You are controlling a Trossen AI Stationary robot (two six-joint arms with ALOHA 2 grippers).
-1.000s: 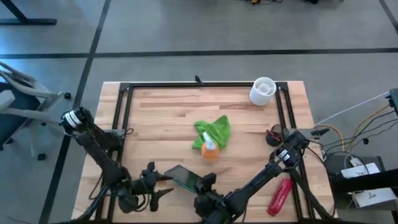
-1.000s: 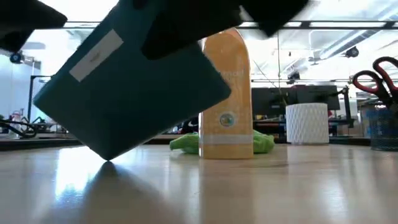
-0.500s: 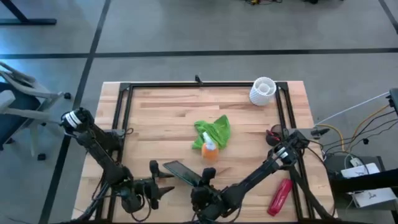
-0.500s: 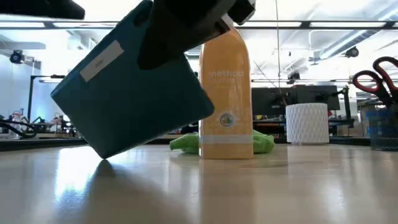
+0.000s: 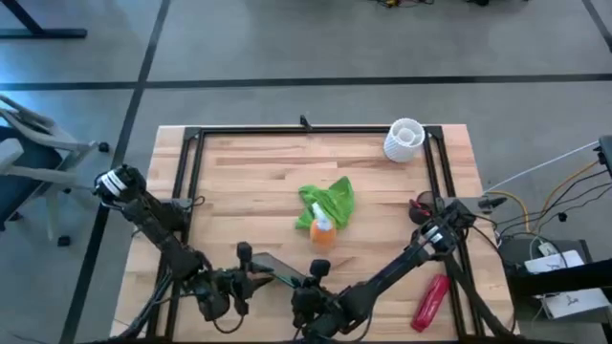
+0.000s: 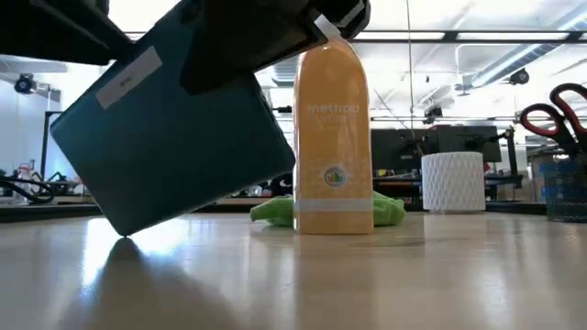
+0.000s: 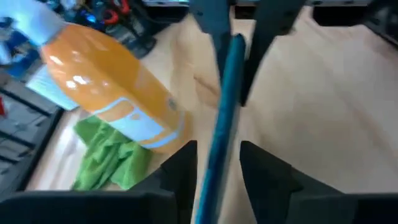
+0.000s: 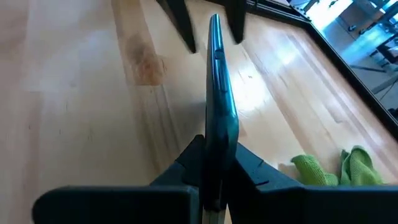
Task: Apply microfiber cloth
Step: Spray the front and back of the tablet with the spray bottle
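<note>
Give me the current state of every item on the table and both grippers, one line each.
Dark flat device: lifted off the table, tilted, on edge.
Right gripper: shut on the device's edge.
Left gripper: open, fingers straddling the device's other end.
Microfiber cloth: crumpled on the table, untouched, behind the bottle.
Orange spray bottle: upright beside the cloth.
White ribbed cup: upright at the far right corner.

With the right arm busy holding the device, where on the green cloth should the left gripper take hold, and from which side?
Probably the far lobe of the microfiber cloth, coming from above. It lies crumpled and flat on the table, and the orange spray bottle stands at its near edge, blocking a low approach from the left gripper. The right gripper is shut on the device.
</note>
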